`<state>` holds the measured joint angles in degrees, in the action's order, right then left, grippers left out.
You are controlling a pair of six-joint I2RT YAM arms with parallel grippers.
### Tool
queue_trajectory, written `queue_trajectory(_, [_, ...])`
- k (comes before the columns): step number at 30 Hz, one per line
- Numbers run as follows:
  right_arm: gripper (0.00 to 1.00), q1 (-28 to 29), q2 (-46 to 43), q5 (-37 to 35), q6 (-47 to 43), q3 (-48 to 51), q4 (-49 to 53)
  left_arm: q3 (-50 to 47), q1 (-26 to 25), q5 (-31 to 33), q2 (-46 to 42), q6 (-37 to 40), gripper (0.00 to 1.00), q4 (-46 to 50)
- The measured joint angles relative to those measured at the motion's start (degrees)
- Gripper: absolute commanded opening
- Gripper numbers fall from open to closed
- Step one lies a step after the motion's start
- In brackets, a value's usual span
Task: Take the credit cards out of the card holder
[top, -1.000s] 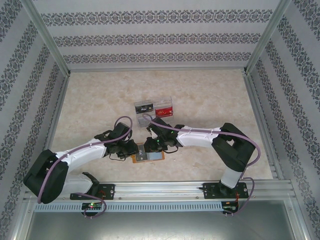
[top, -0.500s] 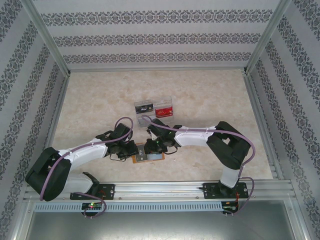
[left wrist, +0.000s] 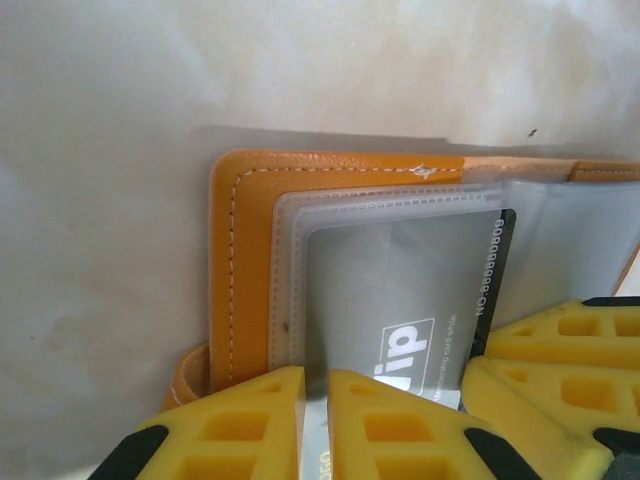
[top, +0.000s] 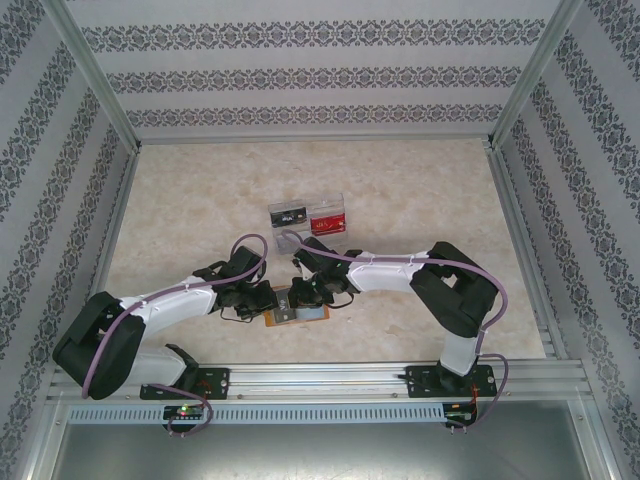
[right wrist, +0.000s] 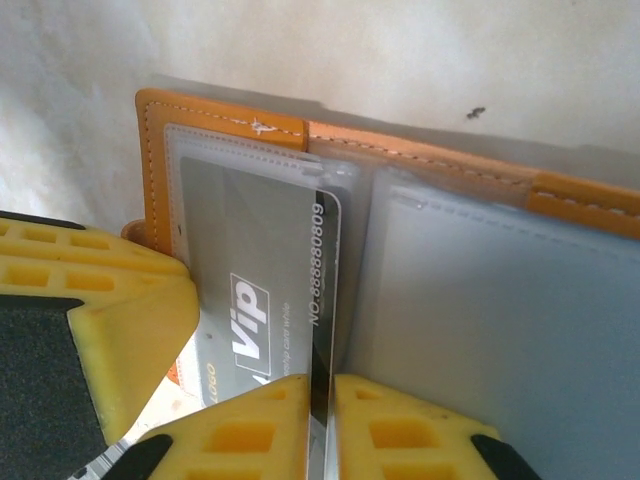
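The orange-tan card holder point(top: 312, 314) lies open on the table just in front of both arms, its grey see-through sleeves point(right wrist: 500, 300) facing up. A grey and black credit card point(left wrist: 400, 290) marked "Vip" sits in the left sleeve, with its right edge sticking out. My left gripper point(top: 272, 300) point(left wrist: 316, 410) is shut on the left edge of that sleeve, over the card's edge. My right gripper point(top: 303, 297) point(right wrist: 322, 420) is shut on the card's black right edge point(right wrist: 326, 270). The two grippers stand side by side, almost touching.
A clear plastic tray point(top: 340, 203) stands a short way behind the holder, with a black card point(top: 289, 215) and a red card point(top: 323, 220) in it. Patterned walls and metal rails point(top: 300, 378) enclose the marble-look table.
The right jaws closed a little more on the card's edge. Both arms shifted slightly down; the holder stayed where it was.
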<state>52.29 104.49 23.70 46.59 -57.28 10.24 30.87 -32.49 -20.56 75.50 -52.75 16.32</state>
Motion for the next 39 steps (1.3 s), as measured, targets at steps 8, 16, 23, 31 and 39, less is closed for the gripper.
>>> queue_trajectory(8, [0.0,-0.2,0.0,0.4,0.3,0.0,0.2,0.0,0.0,0.6,0.1,-0.3,0.02,0.5])
queue_trajectory(16, [0.0,-1.4,-1.4,0.5,0.7,1.8,-0.7,1.2,0.0,1.1,1.4,-0.4,0.0,1.2])
queue_trajectory(23, [0.0,-2.2,-2.9,0.4,1.3,3.6,-0.7,1.5,0.0,1.1,1.7,-0.4,0.0,1.5])
queue_trajectory(31, [0.0,-4.3,-6.7,0.2,1.2,6.8,-0.5,1.8,0.0,1.1,1.9,-0.4,0.0,1.8])
queue_trajectory(39, [0.0,-8.5,-14.1,0.1,-2.2,8.6,2.4,2.5,0.0,1.1,2.4,-0.3,0.0,2.4])
